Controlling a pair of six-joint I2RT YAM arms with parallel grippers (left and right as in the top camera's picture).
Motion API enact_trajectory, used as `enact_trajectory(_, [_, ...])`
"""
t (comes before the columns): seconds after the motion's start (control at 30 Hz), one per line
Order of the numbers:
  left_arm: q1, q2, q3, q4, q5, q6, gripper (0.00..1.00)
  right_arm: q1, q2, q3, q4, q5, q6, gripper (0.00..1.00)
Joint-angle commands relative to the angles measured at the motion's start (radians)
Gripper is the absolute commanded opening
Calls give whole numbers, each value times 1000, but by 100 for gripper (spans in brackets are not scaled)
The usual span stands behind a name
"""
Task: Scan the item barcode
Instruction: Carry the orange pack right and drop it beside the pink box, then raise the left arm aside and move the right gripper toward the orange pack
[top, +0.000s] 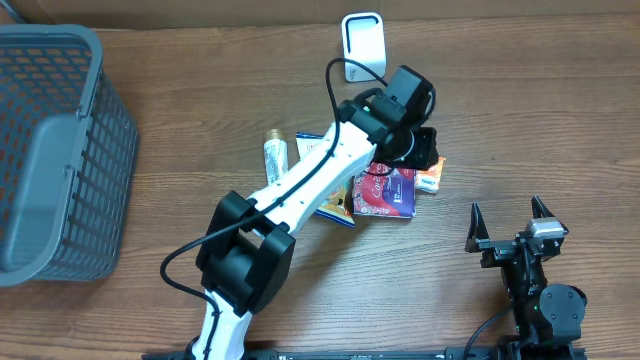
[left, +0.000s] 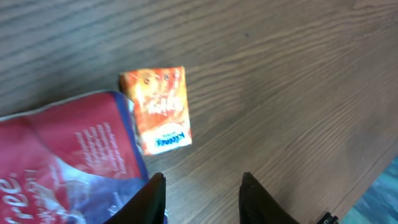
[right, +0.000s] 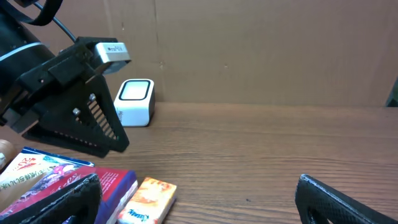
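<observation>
Surveying from the overhead view, we log the wooden table (top: 560, 100) first, then the grey mesh basket (top: 60, 150) at its left edge, well apart from everything else. The left arm (top: 300, 180), white with black joints, reaches diagonally across the middle of the table and covers part of a small pile of goods. Its gripper, the left gripper (left: 202, 193), hangs over the right end of that pile. In the left wrist view the two dark fingers stand apart with only bare wood between them, so we record it as partly open and holding nothing. The right gripper (top: 507, 215) sits near the front right of the table with its fingers spread wide and nothing between them. It is clear of all items. The red packet (top: 385, 192) lies flat on the table under the left wrist, and a blue-edged pack (top: 335, 212) shows from beneath the arm beside it. The white scanner (top: 362, 40) stands upright near the far edge, apart from the pile. A pale tube (top: 275, 155) lies at the left side of the pile. The orange box (left: 160, 109) lies flat just beside the packet's edge, ahead of the left fingers and not touched by them. We cannot tell which piece carries the barcode wanted.
</observation>
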Motion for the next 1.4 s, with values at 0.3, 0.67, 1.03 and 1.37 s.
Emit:
enact_trajectory(0.3, [82,-74,202,-202,-10,150,73,2,-10,-10,7,0,6,100])
enact_trajectory(0.67, [226,-158,331,-513,-228,182,100,2,-10,-10,7,0,6,100])
enact_trajectory(1.03, [286,-156,319,-744,-399,170,100,2,-10,-10,7,0,6,100])
enact_trajectory(1.37, [443,-156,319,-742,-373,105,100,2,-10,-10,106,-18,7,100])
